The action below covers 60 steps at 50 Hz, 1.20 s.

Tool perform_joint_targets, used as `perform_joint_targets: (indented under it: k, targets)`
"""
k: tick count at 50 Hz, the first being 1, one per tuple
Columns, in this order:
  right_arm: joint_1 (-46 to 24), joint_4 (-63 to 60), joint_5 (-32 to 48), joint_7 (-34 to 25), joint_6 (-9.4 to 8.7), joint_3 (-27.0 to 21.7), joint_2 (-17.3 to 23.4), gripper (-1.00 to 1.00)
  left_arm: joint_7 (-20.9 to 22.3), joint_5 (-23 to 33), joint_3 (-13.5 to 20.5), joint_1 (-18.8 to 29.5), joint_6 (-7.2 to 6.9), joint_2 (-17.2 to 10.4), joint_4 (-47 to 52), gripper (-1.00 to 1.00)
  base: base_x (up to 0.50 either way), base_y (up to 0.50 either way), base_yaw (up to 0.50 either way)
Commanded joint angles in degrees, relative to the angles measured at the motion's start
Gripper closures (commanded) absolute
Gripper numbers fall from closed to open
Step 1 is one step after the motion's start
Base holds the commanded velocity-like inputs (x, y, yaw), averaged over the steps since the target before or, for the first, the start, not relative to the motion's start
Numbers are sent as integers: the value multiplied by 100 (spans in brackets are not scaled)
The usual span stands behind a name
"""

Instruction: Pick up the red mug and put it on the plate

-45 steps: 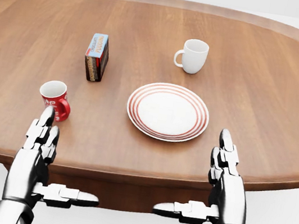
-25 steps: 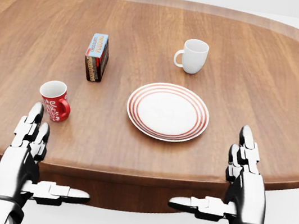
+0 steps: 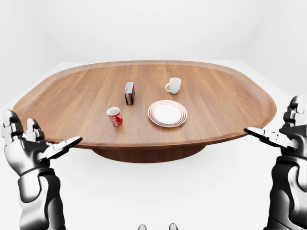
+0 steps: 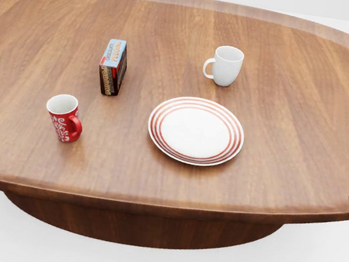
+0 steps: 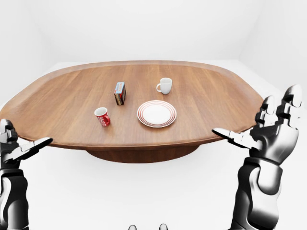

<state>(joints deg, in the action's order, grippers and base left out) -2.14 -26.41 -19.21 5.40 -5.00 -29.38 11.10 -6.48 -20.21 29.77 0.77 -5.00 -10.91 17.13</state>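
The red mug (image 4: pixel 64 117) is seen left of the plate (image 4: pixel 196 130); box (image 4: pixel 113 67) lettering is unreadable. Left hand (image 3: pixel 29 148) and right hand (image 5: pixel 268 132) are held spread, empty.

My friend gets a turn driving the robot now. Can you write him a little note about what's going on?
Left hand: open, empty, out wide past the table's left edge.
Right hand: open, empty, out wide on the right.
Red mug: upright on the table, left of the plate, not touching it.
Also there: a white mug and a small box.
Done: nothing yet. Left: reach in, grab the red mug, set it on the plate.
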Motion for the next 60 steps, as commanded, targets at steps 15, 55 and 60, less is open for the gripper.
perform_joint_targets:
  k: [15, 55, 60]
  targets:
    - [-126, -419, -586, 273, 0, -534, 355, -100, -462, -770, 743, 96, 0, -423, -81, -100, 0, 0, 0]
    - [-111, -407, -562, 128, 0, -538, 349, -100, -519, -738, 760, 45, 0, -417, 110, -100, 21, 0, 0]
    - [-94, -399, -568, 117, 0, -558, 341, -100, -497, -745, 762, 70, 0, -428, -34, -100, 24, 0, 0]
